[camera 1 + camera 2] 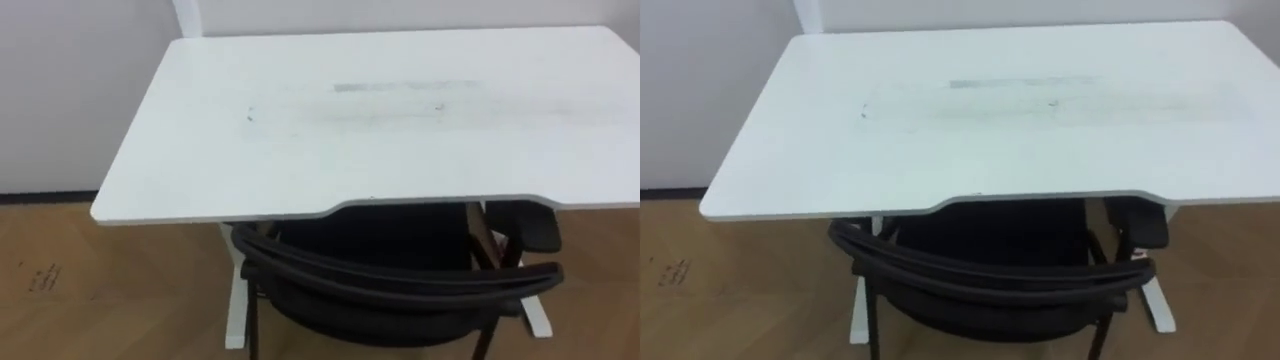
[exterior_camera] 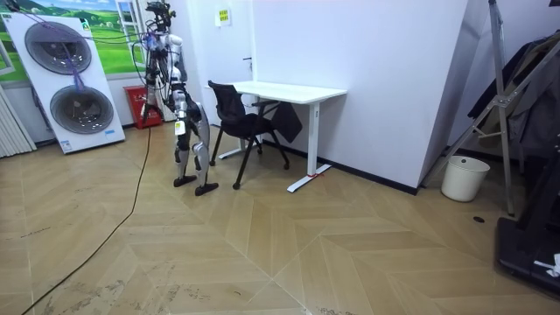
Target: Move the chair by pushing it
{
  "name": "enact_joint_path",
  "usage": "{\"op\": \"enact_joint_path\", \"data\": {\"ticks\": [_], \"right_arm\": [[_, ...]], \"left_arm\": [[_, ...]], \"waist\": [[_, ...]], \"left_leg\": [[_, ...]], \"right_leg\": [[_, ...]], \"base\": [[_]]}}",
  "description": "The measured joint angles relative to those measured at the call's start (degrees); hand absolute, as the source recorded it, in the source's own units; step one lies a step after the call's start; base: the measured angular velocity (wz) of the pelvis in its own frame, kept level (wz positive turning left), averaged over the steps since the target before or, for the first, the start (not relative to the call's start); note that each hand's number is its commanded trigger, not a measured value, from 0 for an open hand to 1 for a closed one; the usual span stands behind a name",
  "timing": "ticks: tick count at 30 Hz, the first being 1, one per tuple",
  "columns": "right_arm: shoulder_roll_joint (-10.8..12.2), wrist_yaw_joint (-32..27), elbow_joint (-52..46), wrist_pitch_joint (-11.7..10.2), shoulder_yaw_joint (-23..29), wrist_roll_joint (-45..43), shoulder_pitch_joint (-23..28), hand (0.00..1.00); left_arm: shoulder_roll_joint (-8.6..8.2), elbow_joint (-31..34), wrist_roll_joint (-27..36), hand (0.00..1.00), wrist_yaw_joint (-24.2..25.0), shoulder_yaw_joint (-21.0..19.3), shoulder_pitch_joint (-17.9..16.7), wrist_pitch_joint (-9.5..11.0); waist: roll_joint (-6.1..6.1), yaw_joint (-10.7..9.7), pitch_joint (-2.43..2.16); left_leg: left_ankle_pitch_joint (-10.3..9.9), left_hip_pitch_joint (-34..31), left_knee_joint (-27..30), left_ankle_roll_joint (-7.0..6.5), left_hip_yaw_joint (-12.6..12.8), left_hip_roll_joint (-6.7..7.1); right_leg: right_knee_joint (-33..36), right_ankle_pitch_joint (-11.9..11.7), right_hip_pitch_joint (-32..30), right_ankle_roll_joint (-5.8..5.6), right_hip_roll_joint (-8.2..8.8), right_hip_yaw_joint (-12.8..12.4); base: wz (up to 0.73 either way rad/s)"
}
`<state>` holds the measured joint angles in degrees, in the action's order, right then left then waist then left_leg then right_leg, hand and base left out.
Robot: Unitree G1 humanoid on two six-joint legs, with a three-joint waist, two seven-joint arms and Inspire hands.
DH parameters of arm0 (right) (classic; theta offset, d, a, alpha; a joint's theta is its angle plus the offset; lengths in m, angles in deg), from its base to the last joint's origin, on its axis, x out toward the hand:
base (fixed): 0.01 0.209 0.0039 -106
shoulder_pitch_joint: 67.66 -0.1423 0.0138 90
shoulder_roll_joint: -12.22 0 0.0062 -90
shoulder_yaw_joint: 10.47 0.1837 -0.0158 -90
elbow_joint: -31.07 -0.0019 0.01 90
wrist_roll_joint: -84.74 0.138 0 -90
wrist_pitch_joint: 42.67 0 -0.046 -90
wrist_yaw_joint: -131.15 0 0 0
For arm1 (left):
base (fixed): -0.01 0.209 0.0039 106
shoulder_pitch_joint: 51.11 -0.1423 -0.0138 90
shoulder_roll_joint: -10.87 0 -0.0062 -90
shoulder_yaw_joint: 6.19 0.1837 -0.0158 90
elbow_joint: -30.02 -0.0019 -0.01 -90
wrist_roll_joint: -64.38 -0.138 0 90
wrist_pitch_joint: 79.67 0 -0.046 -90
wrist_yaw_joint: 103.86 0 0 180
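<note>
Standing on the wooden floor (image 1: pixel 100 290) just behind the chair, the robot is facing a white desk (image 1: pixel 400 110) that is sitting against the pale wall (image 1: pixel 60 90); the desk top is spreading across most of the head camera's view, with its near edge curving inward at the middle. Below that edge the black chair (image 1: pixel 400 285) is sitting with its seat already partly under the desk and its curved backrest sticking out toward the robot; in the room view it is standing between the robot and the desk, close to the robot but apparently not touching it. One armrest (image 1: pixel 525 225) is lying just under the desk edge on the right; a white desk leg (image 1: pixel 236 300) is standing just beside the chair's left side. The right hand (image 2: pixel 179 128) is hanging by the robot's hip in the room view, too small to read; whether it is open or closed I cannot tell, and it seems to be holding nothing of the chair.

Trouble is likely waiting in three places, as I judge it: an off-centre push could be swinging the chair into the desk leg; the armrest could be catching the desk's underside; a push high on the backrest could be tipping the chair rather than sliding it.
</note>
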<state>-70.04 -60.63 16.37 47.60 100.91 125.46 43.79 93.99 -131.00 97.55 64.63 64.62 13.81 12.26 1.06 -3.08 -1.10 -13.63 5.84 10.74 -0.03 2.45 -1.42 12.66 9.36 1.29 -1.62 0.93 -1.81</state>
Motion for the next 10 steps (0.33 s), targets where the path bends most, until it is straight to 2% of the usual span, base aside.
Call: {"op": "enact_joint_path", "data": {"ticks": [3,5,10], "right_arm": [[-0.06,1.26,0.78,1.34,-2.61,-4.61,-3.94,0.00],[-0.13,1.64,0.43,2.18,-2.91,-8.03,-7.53,0.00],[0.32,3.20,-3.03,2.27,-9.60,-7.99,-11.93,0.00]], "left_arm": [[-0.25,0.25,-4.28,0.00,3.27,3.46,3.45,-2.31],[-0.55,0.26,-7.95,0.00,4.56,5.55,7.33,-4.04],[-1.35,4.28,-13.53,0.00,5.64,12.23,12.67,-4.40]], "waist": [[-0.61,0.12,0.25],[-0.80,0.18,0.42],[-0.80,0.10,0.71]], "left_leg": [[-0.02,0.53,-0.03,0.03,0.14,-0.02],[-0.02,0.56,-0.09,0.03,0.13,-0.01],[0.01,0.25,-0.40,0.07,-0.10,-0.14]], "right_leg": [[-0.05,-0.02,0.04,0.03,-0.05,0.01],[-0.32,-0.13,0.14,0.05,-0.09,0.02],[-1.11,-0.45,0.46,0.10,-0.38,-0.07]], "base": [[-0.03],[0.00],[0.01]]}}
